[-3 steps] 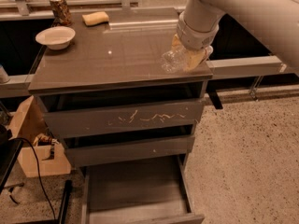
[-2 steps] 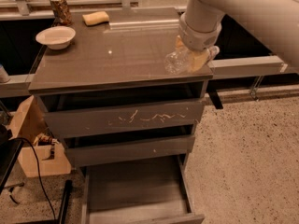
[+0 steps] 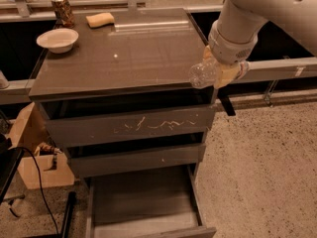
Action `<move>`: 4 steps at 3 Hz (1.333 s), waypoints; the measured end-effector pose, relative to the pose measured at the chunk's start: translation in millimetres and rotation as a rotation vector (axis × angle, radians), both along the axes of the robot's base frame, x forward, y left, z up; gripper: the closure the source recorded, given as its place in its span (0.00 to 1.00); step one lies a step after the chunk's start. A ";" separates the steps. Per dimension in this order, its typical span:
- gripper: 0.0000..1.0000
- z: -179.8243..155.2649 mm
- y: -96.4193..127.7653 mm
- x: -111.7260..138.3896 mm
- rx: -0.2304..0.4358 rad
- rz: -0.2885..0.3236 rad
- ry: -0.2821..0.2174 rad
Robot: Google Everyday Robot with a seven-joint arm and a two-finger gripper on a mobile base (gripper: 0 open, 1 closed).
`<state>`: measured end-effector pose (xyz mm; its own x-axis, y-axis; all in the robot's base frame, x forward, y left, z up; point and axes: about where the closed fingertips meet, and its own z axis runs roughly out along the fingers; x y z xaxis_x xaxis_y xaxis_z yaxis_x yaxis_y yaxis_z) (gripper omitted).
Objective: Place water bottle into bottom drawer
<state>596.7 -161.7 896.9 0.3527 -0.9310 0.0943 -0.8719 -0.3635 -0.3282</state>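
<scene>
The water bottle (image 3: pixel 202 73), small and clear, is held lying sideways in my gripper (image 3: pixel 218 72) at the front right corner of the cabinet top (image 3: pixel 124 53). The gripper hangs from the white arm coming in from the upper right, and its pale fingers (image 3: pixel 224 73) are closed around the bottle. The bottle's label and cap show to the right of the fingers. The bottom drawer (image 3: pixel 143 202) is pulled open below, showing a plain grey floor with nothing in it. It lies down and to the left of the gripper.
A white bowl (image 3: pixel 57 39), a patterned can (image 3: pixel 62 10) and a yellow sponge (image 3: pixel 99 19) sit at the back of the cabinet top. The scratched upper drawer front (image 3: pixel 133 126) and middle drawer (image 3: pixel 133 160) are closed. A cardboard box (image 3: pixel 34 152) and cable lie at left. Speckled floor (image 3: pixel 267 172) lies right.
My gripper has moved with the bottle from over the cabinet top toward the front right corner, now at the edge.
</scene>
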 end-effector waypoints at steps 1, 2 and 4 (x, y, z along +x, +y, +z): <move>1.00 -21.0 -2.4 -18.2 0.076 -0.059 0.051; 1.00 -46.7 7.7 -26.8 0.122 -0.108 0.097; 1.00 -120.5 45.4 -36.7 0.132 -0.102 0.160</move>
<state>560.0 -116.3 776.4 0.2570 -0.9630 -0.0806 -0.9466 -0.2340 -0.2219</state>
